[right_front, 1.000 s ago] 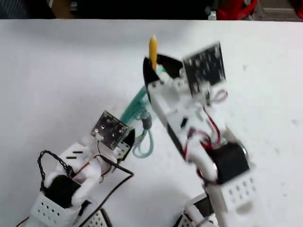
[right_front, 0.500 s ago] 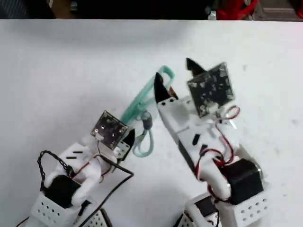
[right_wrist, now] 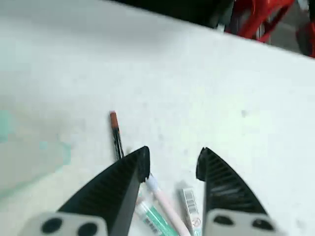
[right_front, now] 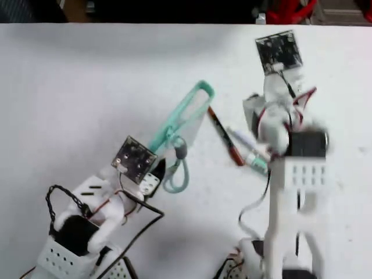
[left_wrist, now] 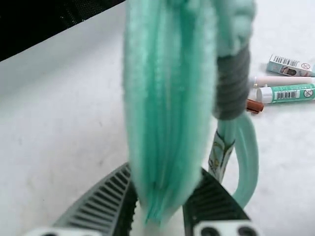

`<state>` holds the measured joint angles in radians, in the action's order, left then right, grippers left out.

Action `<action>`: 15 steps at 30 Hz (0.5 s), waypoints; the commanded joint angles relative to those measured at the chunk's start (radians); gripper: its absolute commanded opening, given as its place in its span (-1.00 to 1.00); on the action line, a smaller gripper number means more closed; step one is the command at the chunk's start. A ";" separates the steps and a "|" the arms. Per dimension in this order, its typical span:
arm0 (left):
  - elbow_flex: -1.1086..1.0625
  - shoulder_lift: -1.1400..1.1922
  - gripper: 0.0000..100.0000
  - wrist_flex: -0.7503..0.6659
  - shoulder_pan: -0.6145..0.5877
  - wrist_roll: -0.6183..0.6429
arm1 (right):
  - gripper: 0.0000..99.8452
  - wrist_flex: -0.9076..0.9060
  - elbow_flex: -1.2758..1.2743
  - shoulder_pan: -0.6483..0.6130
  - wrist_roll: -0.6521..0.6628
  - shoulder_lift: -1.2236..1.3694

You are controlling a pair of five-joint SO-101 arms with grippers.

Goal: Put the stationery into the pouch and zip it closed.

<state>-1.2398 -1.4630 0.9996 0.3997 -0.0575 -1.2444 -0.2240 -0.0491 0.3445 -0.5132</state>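
at the near left, left gripper (left_wrist: 165,182) clenched on the near end of the green pouch (right_front: 177,119). pouch up on its thin edge, slanting far and right across the white table (right_front: 70,87), with a loop (right_front: 177,174) right by the gripper. just right of the pouch, out on the table: a red pen (right_front: 224,136), then a pink pen (right_front: 239,139), then a green pen (right_front: 256,161), close together. above those pens, right gripper (right_wrist: 173,160) spread wide, with nothing in it.

The see-through pouch with mint-green edging wears a grey band (left_wrist: 231,88). Beside the pouch lie a slim black pen (right_front: 224,136) tipped red-brown and a teal-labelled tube (left_wrist: 288,93) (barcode stripes), on a plain white tabletop (right_front: 75,75).
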 commanded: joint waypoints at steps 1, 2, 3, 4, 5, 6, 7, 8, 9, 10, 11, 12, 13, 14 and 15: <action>0.006 -0.001 -0.75 -0.023 0.007 0.000 | -0.69 -0.007 0.043 0.064 0.083 0.193; 0.006 -0.001 -0.75 -0.023 0.007 0.000 | -0.67 -0.005 0.043 0.071 0.092 0.254; 0.006 -0.001 -0.75 -0.023 0.007 0.000 | -0.64 -0.004 0.044 0.073 0.106 0.315; 0.006 -0.001 -0.75 -0.023 0.007 0.000 | -0.61 -0.004 0.044 0.074 0.126 0.374; 0.006 -0.001 -0.75 -0.023 0.007 0.000 | -0.58 -0.002 0.044 0.073 0.158 0.426; 0.006 -0.001 -0.75 -0.023 0.007 0.000 | -0.57 -0.001 0.044 0.065 0.199 0.473; 0.006 -0.001 -0.75 -0.023 0.007 0.000 | -0.56 0.007 0.046 0.054 0.253 0.519; 0.006 -0.001 -0.75 -0.023 0.007 0.000 | -0.56 0.016 0.044 0.045 0.308 0.565; 0.006 -0.001 -0.75 -0.023 0.007 0.000 | -0.56 0.027 0.044 0.039 0.353 0.604; 0.006 -0.001 -0.75 -0.023 0.007 0.000 | -0.56 0.053 0.044 0.038 0.377 0.634; 0.006 -0.001 -0.75 -0.023 0.007 0.000 | -0.56 0.091 0.046 0.041 0.379 0.665; 0.006 -0.001 -0.75 -0.023 0.007 0.000 | -0.56 0.130 0.051 0.042 0.379 0.688; 0.006 -0.001 -0.75 -0.023 0.007 0.000 | -0.56 0.153 0.063 0.042 0.382 0.714; 0.006 -0.001 -0.75 -0.023 0.007 0.000 | -0.56 0.156 0.075 0.044 0.385 0.736; 0.006 -0.001 -0.75 -0.023 0.007 0.000 | -0.56 0.154 0.086 0.038 0.385 0.757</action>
<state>-1.2398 -1.4630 0.9996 0.3997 -0.0575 -1.1216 -0.2010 -0.0046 0.7096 0.2171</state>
